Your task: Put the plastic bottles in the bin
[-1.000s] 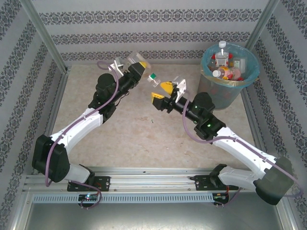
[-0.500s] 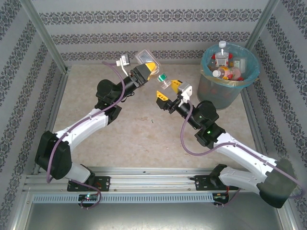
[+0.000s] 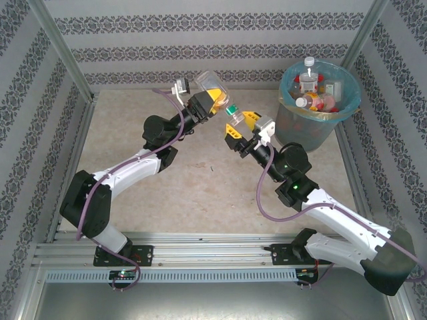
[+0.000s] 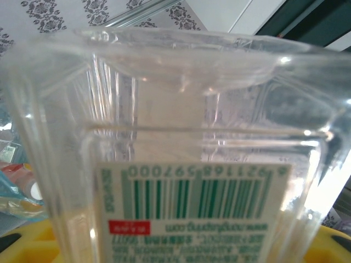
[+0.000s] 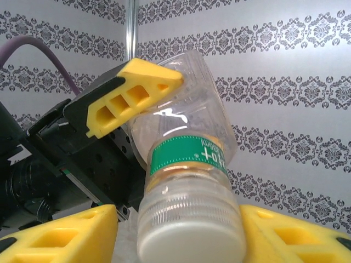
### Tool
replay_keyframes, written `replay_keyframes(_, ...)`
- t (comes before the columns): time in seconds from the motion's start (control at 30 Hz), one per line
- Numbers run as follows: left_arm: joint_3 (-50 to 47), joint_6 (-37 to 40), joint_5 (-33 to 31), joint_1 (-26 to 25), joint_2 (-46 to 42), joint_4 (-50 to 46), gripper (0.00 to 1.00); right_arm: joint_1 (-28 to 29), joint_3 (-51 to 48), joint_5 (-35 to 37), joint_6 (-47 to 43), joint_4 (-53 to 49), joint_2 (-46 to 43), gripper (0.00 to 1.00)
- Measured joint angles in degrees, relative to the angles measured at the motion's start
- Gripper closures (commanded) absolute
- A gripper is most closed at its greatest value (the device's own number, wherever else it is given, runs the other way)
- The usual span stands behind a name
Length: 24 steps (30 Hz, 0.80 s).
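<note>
A clear plastic bottle (image 3: pixel 230 109) with a green label and a white cap hangs in the air over the middle of the table. My left gripper (image 3: pixel 213 99) is shut on its body, which shows its barcode label (image 4: pixel 192 197) close up in the left wrist view. The cap end (image 5: pixel 189 241) points at my right gripper (image 3: pixel 239 124), whose yellow fingers (image 5: pixel 71 235) stand on either side of the cap, open, with a gap on one side. The bin (image 3: pixel 320 130) stands at the far right with several bottles (image 3: pixel 308 80) inside.
The bin's blue liner (image 3: pixel 288 93) folds over its rim, close to the right of the right gripper. Patterned walls enclose the table on three sides. The beige tabletop (image 3: pixel 200 180) lies below both raised arms.
The left arm has lifted the bottle and carried it to the right. The right gripper has risen to the cap end, and its jaws have narrowed around the cap.
</note>
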Motion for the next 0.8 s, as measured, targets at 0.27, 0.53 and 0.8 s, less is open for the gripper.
replay_keyframes(0.27, 0.00, -0.33, 0.04, -0.04, 0.09, 0.68, 0.62, -1.18, 3.45, -1.18, 0.28, -0.59, 2.03, 0.55)
replay_keyframes(0.53, -0.02, -0.68, -0.39, -0.15, 0.09, 0.76, 0.57, -2.29, 4.63, -3.06, 1.05, -3.61, 1.36, 0.81)
replay_keyframes(0.8, 1.49, 0.81, 0.17, -0.09, 0.07, -2.27, 0.19, -3.17, 5.95, -2.69, 0.63, -12.44, -3.54, 1.00)
